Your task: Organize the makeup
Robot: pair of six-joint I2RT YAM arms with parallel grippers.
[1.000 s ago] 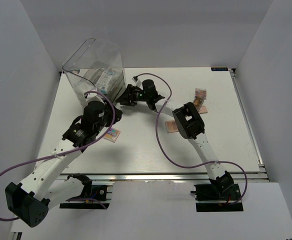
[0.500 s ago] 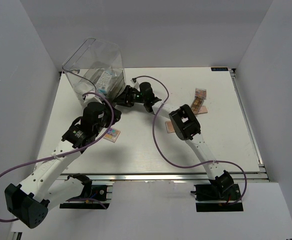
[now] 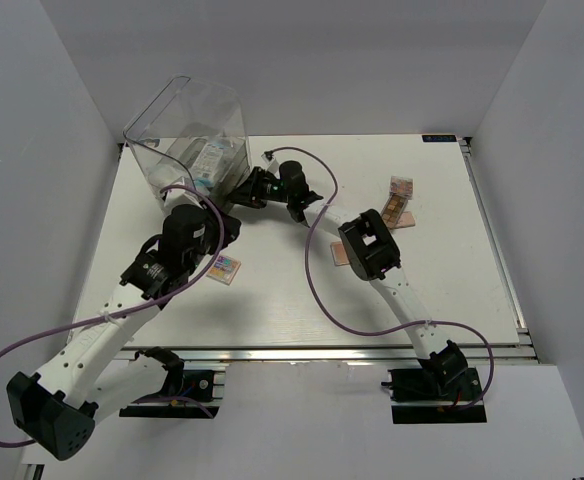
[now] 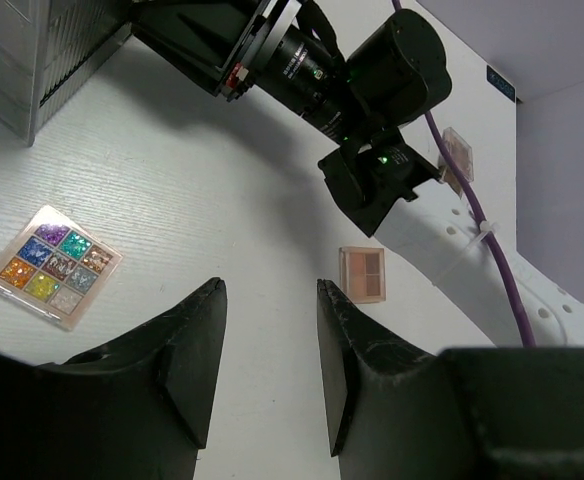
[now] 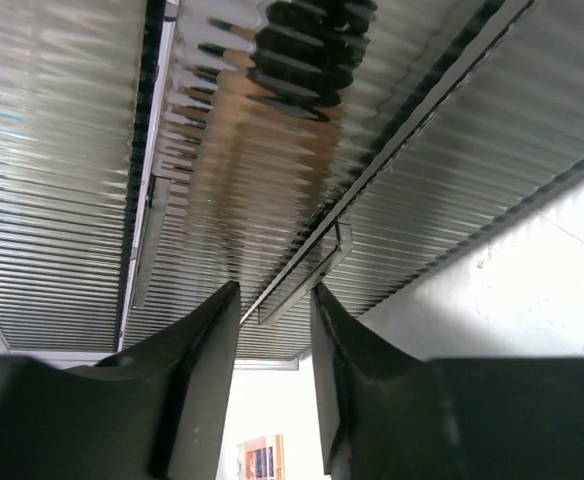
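1. Between the fingers [image 5: 197, 380] of the right gripper [image 5: 274, 290] runs the thin handle bar [image 5: 302, 280] of the clear drawer box [image 5: 72, 150]. The fingers stand a narrow gap apart on either side of it. I cannot tell whether either one touches the bar, and they are not clamped on it.
2. Over the last second, in the top view, the right gripper [image 3: 244, 190] has barely moved, staying right beside the drawer box [image 3: 187, 130]. My reading is that it is lining up to pull a drawer open, so that makeup can go inside.
3. Just in front of it, the left gripper [image 4: 270, 290] hangs above the table [image 4: 172, 200] with its fingers [image 4: 182, 350] slightly parted, holding and touching nothing. Its arm has shifted only a little.
4. Near the left gripper, the colourful glitter palette [image 4: 52, 265] [image 3: 224, 268] lies flat on the table, where it lay a second ago. In the top view it sits beside that arm.
5. Further out, a brown two-pan palette [image 4: 362, 274] lies close under the right arm, and more small palettes [image 3: 400, 187] rest bunched together, toward the right side of the table.
6. Something white already shows through the box wall [image 3: 210, 158]. The loose palettes have yet to be put away, so the task looks only partly done.
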